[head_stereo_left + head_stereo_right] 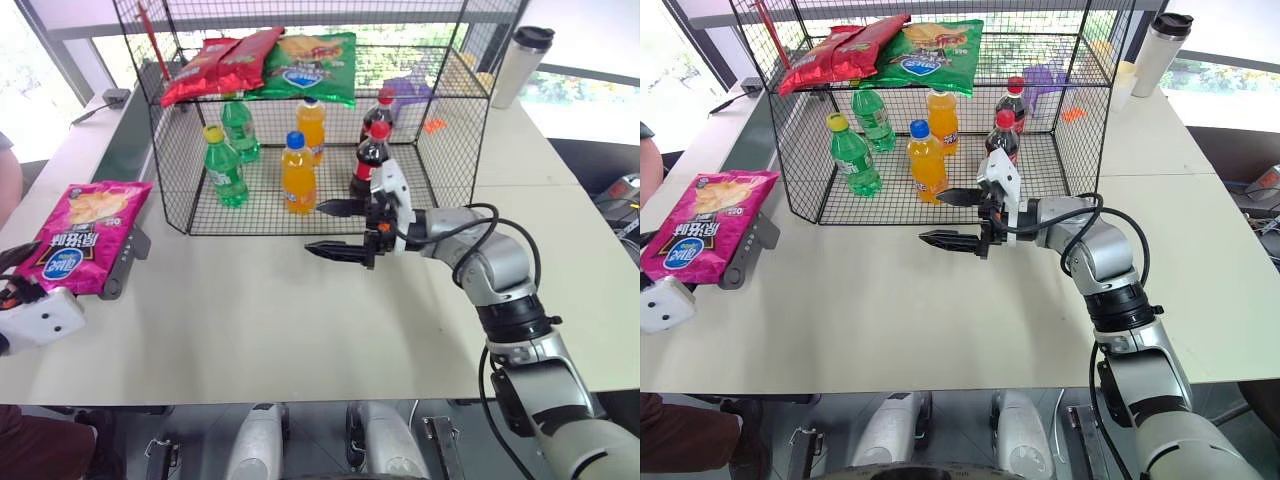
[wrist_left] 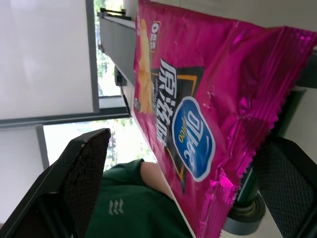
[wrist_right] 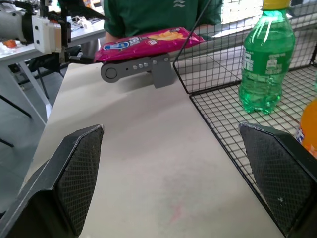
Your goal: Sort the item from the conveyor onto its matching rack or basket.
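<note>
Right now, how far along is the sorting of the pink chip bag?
Nothing looks done yet: the pink chip bag lies on the conveyor's end. In hand: the left gripper is open, its fingers on either side of the bag's edge, not closed on it. The right gripper is open above the table. Left: grasp, carry and place it in the wire rack, probably beside the chip bags on its upper shelf.

Bright daylight from windows, soft shadows, sharp focus, overexposed panes
</note>
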Tool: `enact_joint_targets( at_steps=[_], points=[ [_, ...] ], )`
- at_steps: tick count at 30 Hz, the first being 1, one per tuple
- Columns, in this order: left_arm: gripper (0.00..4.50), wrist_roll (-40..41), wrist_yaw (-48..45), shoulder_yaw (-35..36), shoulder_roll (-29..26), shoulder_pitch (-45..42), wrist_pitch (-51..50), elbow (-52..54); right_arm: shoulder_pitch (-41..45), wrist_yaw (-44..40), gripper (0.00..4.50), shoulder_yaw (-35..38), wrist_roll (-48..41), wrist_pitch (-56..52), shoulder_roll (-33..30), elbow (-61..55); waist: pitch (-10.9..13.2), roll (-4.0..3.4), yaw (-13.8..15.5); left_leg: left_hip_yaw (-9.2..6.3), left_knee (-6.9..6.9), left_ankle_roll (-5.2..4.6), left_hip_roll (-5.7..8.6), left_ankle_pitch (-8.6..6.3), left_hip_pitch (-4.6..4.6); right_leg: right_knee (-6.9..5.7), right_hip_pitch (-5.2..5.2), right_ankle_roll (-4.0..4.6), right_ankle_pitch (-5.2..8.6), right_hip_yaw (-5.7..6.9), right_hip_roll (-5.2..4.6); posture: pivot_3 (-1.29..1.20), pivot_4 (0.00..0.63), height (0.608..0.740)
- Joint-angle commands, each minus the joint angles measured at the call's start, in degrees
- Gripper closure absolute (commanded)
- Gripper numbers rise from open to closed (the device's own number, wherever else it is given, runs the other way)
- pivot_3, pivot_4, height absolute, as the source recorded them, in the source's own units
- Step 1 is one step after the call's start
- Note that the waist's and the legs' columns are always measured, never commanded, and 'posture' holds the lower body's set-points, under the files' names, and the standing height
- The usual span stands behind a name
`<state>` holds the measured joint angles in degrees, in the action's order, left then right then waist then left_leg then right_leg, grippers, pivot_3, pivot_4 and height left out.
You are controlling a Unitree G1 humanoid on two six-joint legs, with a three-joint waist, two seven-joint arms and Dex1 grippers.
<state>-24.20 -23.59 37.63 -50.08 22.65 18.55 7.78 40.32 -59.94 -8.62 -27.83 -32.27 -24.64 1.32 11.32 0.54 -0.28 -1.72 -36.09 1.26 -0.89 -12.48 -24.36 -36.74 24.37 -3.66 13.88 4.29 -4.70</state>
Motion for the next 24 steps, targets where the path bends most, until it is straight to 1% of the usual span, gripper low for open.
enact_joint_targets(
  at_steps=[1,14,17,24],
  points=[
    [0.05,-1.51,2.4,-0.23,-0.91,-1.15,0.64,-0.47,-0.1,0.36,0.0,1.25,-0.57,0.08,-0.19,-3.0,0.0,0.01,-0.22,0.0,-0.02,0.0,0.0,0.0,0.02,-0.04,0.0,0.0,0.0,-0.01,0.0,0.0,0.15,0.74],
    [0.05,-3.16,4.92,-7.97,-1.22,-7.89,-0.36,-4.89,-1.24,1.2,0.0,1.18,-0.26,0.31,-0.31,-3.29,-0.01,0.01,-0.28,0.17,-0.08,0.0,-0.01,0.0,0.22,-0.35,0.03,0.01,0.01,-0.31,0.02,0.0,0.15,0.74],
    [0.87,-3.15,5.44,-8.52,-1.51,-8.17,-0.72,-5.32,-1.54,1.51,0.0,1.25,-0.34,0.15,-0.32,-3.64,-0.01,0.01,-0.37,0.23,-0.06,0.0,-0.01,0.0,0.28,-0.37,0.02,0.01,0.01,-0.39,0.02,0.0,0.15,0.74],
    [3.95,-3.25,6.2,-9.39,-1.87,-8.07,-1.28,-5.52,-1.82,1.82,0.0,1.21,-0.21,0.46,-0.31,-3.54,-0.01,0.02,-0.35,0.24,-0.06,0.0,-0.03,0.0,0.29,-0.37,0.02,0.01,0.01,-0.4,0.04,0.0,0.15,0.74]
  ],
)
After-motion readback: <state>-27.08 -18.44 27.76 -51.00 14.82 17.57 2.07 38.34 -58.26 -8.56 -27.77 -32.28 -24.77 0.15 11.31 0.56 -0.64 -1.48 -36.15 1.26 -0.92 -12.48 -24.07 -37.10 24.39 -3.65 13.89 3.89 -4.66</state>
